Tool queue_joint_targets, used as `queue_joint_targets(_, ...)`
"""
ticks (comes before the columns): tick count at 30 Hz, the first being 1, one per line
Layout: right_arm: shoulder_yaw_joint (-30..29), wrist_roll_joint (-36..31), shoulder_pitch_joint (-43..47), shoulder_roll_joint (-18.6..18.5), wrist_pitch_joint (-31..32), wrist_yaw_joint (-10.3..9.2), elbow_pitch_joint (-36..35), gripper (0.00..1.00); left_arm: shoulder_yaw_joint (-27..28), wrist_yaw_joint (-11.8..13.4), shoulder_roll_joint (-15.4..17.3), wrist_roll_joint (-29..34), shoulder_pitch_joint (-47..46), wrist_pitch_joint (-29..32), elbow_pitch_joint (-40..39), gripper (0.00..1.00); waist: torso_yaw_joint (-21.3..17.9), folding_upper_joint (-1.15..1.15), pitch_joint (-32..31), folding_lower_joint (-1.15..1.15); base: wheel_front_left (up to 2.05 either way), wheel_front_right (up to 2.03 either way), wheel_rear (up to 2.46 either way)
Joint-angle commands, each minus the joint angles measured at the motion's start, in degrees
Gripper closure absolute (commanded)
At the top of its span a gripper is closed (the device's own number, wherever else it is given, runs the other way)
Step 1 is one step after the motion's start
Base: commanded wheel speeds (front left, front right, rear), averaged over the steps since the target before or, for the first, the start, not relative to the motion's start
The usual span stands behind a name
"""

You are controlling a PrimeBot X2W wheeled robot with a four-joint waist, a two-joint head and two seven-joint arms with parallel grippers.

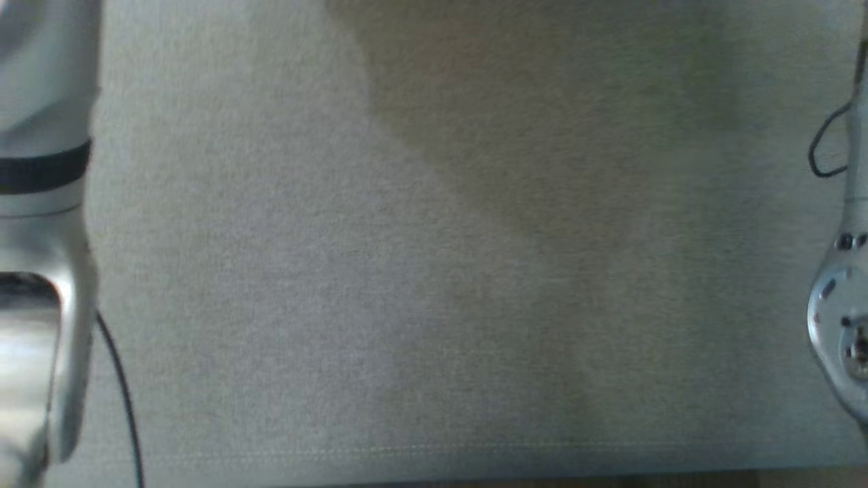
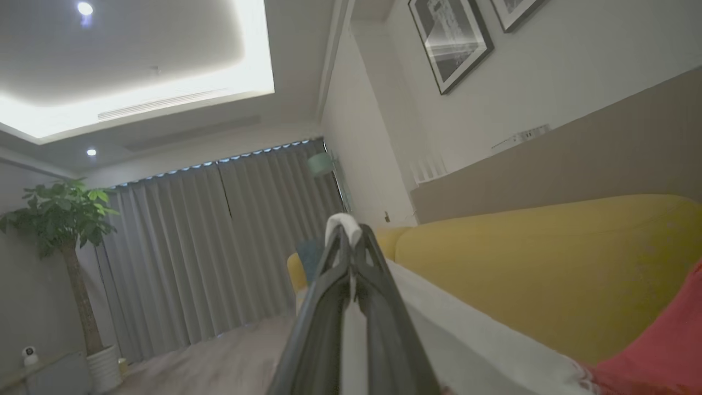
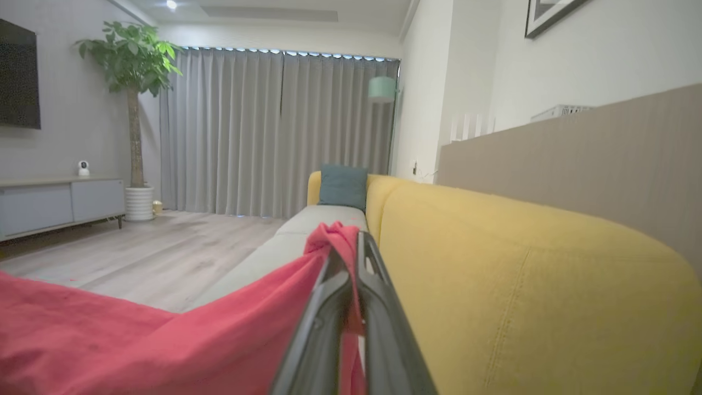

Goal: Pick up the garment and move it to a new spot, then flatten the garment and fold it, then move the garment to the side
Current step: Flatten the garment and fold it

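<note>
Head view first: the sofa's seat fills the view, pale grey cloth, close and blurred, with its stitched edge (image 1: 434,451) running level along the bottom. The left forearm (image 1: 41,203) stands pale at the robot's left of the cloth with a black cable (image 1: 122,393) trailing beside it, and the right arm (image 1: 844,305) shows at the robot's right. Over to the left wrist view: the left gripper (image 2: 348,241) is pinched tight, fingers together on a white tuft of the garment that pokes out past the tips, raised in front of the yellow sofa (image 2: 548,263). From that pinch a white stretch (image 2: 466,334) of cloth runs down along the sofa's backrest and meets a red stretch (image 2: 658,340) at the near end. Grey curtains (image 2: 219,241) close off the room beyond the sofa's far end, a potted plant (image 2: 60,214) stands well off from the sofa beside them, and framed pictures (image 2: 449,38) hang on the wall above the sofa. Now the right wrist view: the right gripper (image 3: 354,247) is clamped too, fingers closed on a bunched red fold of the garment, just in front of the sofa's backrest. The red cloth sags away from the grip, out over the sofa's front edge. A teal cushion (image 3: 343,186) sits at the sofa's far end, and a low cabinet (image 3: 55,203) stands across the wooden floor (image 3: 153,252) from the sofa.
</note>
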Motion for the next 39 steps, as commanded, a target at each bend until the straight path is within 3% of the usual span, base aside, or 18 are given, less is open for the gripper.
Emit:
queue_joint_targets(1, -0.65, -2.27, -2.26, 1.65, -1.73, -0.05, 1.6, 1.0, 1.85, 0.51, 1.28, -1.15, -0.7, -0.78, 0.83, 1.0, 2.33, 0.0, 3.58, 0.0, 0.0, 0.0, 0.0)
queue_joint_targets(7, -5.99, -5.74, 1.53, 2.15, -5.57, -0.05, 13.07, 1.0, 3.78, 1.0, -1.72, -5.77, 8.8, -2.68, 3.58, 1.0, 4.02, 0.0, 7.58, 0.0, 0.0, 0.0, 0.0)
queue_joint_targets(11, -9.54, -1.54, 4.87, 2.71, -6.73, -0.05, 19.13, 1.0, 5.22, 0.18, -2.21, -7.69, 17.1, -2.86, 0.51, 1.0, 3.86, 0.0, 7.97, 0.0, 0.0, 0.0, 0.0)
queue_joint_targets(15, -8.37, 2.5, 6.23, 3.01, -7.21, -0.05, 21.36, 1.0, 7.17, -0.65, -1.65, -8.94, 23.25, -2.87, -4.26, 1.0, 2.82, 0.0, 7.48, 0.0, 0.0, 0.0, 0.0)
queue_joint_targets(19, -3.25, 8.96, 9.3, 3.12, -7.45, -0.05, 22.35, 1.0, 9.68, -1.35, -1.47, -10.63, 31.31, -2.88, -10.44, 1.0, 1.74, 0.0, 5.48, 0.0, 0.0, 0.0, 0.0)
queue_joint_targets(23, 3.64, 16.72, 14.44, 3.14, -7.5, -0.05, 19.2, 1.0, 11.82, -1.12, -1.91, -11.99, 39.61, -2.89, -15.68, 1.0, 0.6, 0.0, 2.22, 0.0, 0.0, 0.0, 0.0)
queue_joint_targets(27, 8.15, 19.24, 21.9, 3.15, -7.51, -0.05, 14.04, 1.0, 13.13, -0.51, -2.57, -12.98, 48.59, -2.89, -20.25, 1.0, -0.2, 0.0, -1.73, 0.0, 0.0, 0.0, 0.0)
queue_joint_targets(39, 9.93, 20.85, 47.08, 3.03, -7.52, -0.05, -3.47, 1.0, 12.85, 2.07, -4.88, -15.27, 75.26, -2.89, -31.65, 1.0, -0.84, 0.0, -13.75, 0.0, 0.0, 0.0, 0.0)
